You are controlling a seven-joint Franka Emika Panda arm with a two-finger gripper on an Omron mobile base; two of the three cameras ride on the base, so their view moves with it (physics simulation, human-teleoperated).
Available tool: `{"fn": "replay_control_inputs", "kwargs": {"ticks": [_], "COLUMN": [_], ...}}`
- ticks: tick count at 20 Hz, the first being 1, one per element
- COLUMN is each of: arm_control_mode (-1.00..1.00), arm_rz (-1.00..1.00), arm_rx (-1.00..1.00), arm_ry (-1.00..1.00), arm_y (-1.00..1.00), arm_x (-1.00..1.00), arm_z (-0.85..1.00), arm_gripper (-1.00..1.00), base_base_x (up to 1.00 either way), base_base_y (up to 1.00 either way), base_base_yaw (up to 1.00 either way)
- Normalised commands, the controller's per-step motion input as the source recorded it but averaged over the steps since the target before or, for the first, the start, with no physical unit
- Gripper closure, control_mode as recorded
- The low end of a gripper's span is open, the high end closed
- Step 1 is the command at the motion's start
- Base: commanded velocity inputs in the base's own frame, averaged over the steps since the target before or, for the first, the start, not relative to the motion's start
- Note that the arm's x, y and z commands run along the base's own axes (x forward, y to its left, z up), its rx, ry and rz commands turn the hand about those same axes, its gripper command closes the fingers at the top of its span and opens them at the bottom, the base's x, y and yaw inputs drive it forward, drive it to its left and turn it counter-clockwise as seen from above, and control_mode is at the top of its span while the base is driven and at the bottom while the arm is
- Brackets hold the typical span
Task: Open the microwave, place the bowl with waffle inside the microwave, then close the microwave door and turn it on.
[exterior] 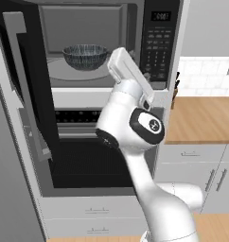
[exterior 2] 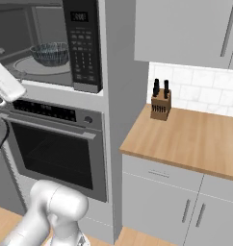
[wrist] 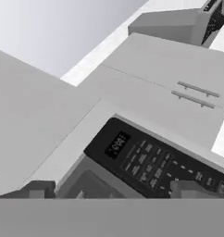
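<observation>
The microwave stands open, and its microwave door is swung out to the left. The dark patterned bowl sits on the round turntable inside the cavity, also seen as the bowl. I cannot make out the waffle inside it. My gripper is open with nothing between its fingertips. It is outside the cavity, in front of its right side, and looks up past the keypad panel. The white wrist stands just right of the bowl, apart from it.
A wall oven with a dark window sits right below the microwave. To the right runs a wooden counter with a knife block on it and grey drawers and cabinets under it. Upper cabinets hang above.
</observation>
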Motion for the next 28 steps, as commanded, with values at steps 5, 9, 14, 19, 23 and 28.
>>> {"fn": "replay_control_inputs", "kwargs": {"ticks": [5, 9, 14, 19, 23, 28], "arm_control_mode": [-1.0, -1.0, -1.0, -1.0, -1.0, -1.0], "arm_rz": [-0.38, -0.35, -0.27, -0.13, -0.08, -0.01], "arm_rx": [0.19, 0.21, 0.18, 0.12, 0.05, 0.0], "arm_ry": [0.01, 0.0, 0.02, 0.12, 0.2, 0.17], "arm_y": [-0.41, -0.88, -0.73, -0.1, 0.0, 0.25], "arm_x": [-0.77, -0.49, -0.12, 0.18, 0.37, 0.46], "arm_z": [-0.6, -0.73, -0.85, -0.89, -0.94, -0.74], "arm_gripper": [1.0, 1.0, 1.0, 1.0, 1.0, 1.0], "base_base_x": [0.0, 0.0, 0.0, 0.0, 0.0, 0.0], "base_base_y": [0.0, 0.0, 0.0, 0.0, 0.0, 0.0], "base_base_yaw": [0.0, 0.0, 0.0, 0.0, 0.0, 0.0]}}
